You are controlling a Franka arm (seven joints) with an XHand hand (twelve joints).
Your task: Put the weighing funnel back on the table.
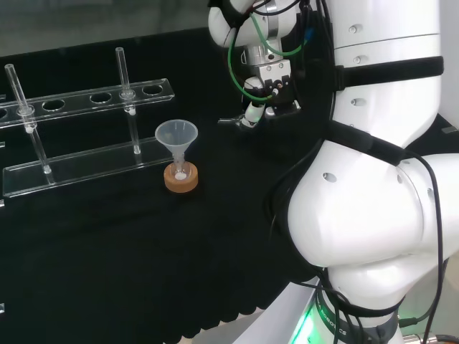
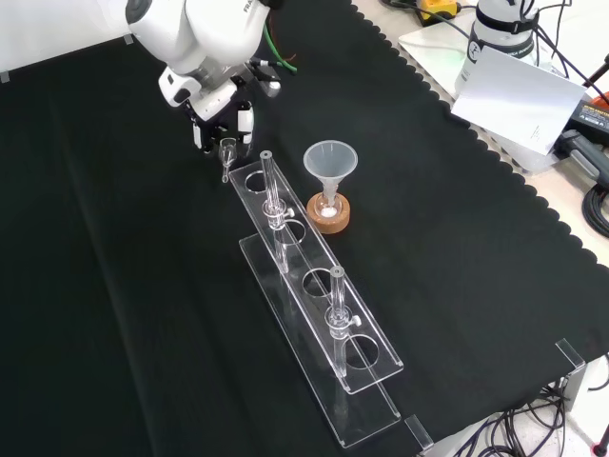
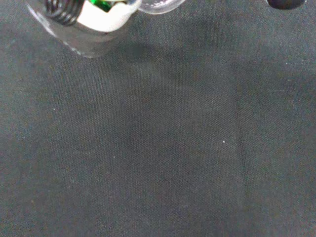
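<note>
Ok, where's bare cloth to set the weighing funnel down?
In the front view, wide bare cloth lies left of the rack, below the hand holding the weighing funnel; also right of the funnel. Crowded between rack and cork ring.

The head camera sits behind and above my base. It looks over my own white links (image 1: 380, 143), which crowd its right side, onto the black cloth (image 1: 107, 251). The front camera faces me from across the bench and looks steeply down, with my hand (image 2: 217, 107) entering from its top. Both stand well back and share the funnel (image 1: 176, 135) in its cork ring (image 1: 181, 180), the clear rack (image 1: 79, 170), and my hand pinching the weighing funnel (image 2: 227, 152). The rack runs sideways in the head view and diagonally downward in the front view, about a quarter turn apart. The wrist camera looks past my palm, close to the cloth, with my fingers (image 3: 104, 19) blurred and large.
</note>
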